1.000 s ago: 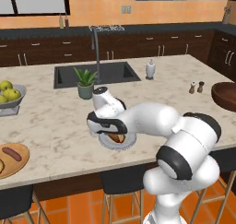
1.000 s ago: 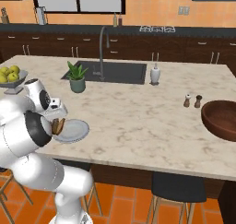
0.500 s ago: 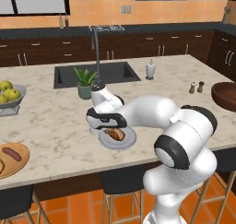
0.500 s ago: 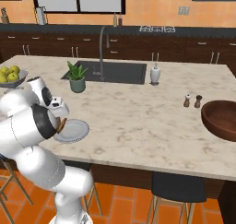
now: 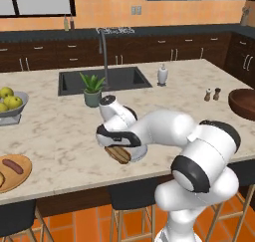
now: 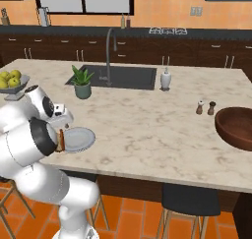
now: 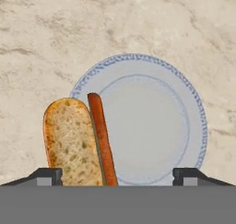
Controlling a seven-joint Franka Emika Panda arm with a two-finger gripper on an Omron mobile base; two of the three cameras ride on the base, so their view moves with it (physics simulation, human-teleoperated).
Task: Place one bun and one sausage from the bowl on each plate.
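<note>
The pale grey-white plate [image 7: 152,126] with a blue-speckled rim lies on the counter right under my hand. On its left side lies a toasted bun [image 7: 71,144], partly over the rim, with a thin sausage [image 7: 102,135] along its right side. My gripper [image 7: 117,176] hovers just above them, open, its fingertips [image 7: 46,174] wide apart with nothing between them. From the base I see the gripper [image 5: 117,139] over the bun [image 5: 118,155] and the plate [image 6: 81,138]. The tan wooden plate [image 5: 20,179] at the far left carries a sausage [image 5: 12,165]. The dark wooden bowl [image 6: 236,127] stands far right.
A grey bowl of yellow-green fruit [image 5: 10,104] sits at the back left. A potted plant [image 5: 92,89], the sink [image 5: 107,79] with its tap, a soap dispenser [image 5: 163,75] and salt and pepper shakers [image 5: 212,94] line the counter's far side. Stools stand below the near edge.
My gripper has gone from shut to wide open, and the bun now rests on the pale plate's edge beside the sausage. The hand dropped slightly toward the plate.
</note>
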